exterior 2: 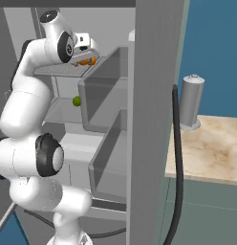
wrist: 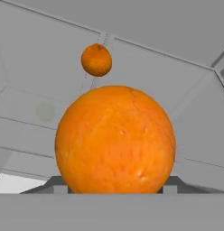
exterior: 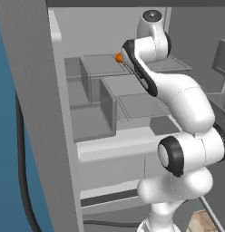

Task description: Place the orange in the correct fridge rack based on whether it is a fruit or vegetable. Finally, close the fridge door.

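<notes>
Hand view: the orange point(wrist: 115, 140) fills the centre, sitting between the fingers point(wrist: 115, 187), whose two dark tips are mostly hidden behind and under it, only slivers showing at lower left and lower right. Fingers look closed onto the orange; actual contact at the pads is hidden. A second, smaller orange ball point(wrist: 96, 59) sits further off on a grey fridge shelf point(wrist: 145, 67). A faint greenish spot to its left is too dim to identify.

Left base view: arm reaches into the open fridge, hand up at the upper shelf level. Only a sliver of the orange point(exterior: 118, 57) shows, at the left edge of the wrist; the fingers themselves are covered by the arm. The fridge door point(exterior: 37, 113) stands open on the near left, cut off at top and bottom.

Right base view: the orange point(exterior 2: 88, 61) is partly masked by the hand, over the upper shelf. A green ball point(exterior 2: 76, 101) lies on the shelf below. A grey cylinder point(exterior 2: 191, 101) stands on the desk point(exterior 2: 211, 148) to the right, partly behind the door.

No writing or labels readable anywhere.
</notes>
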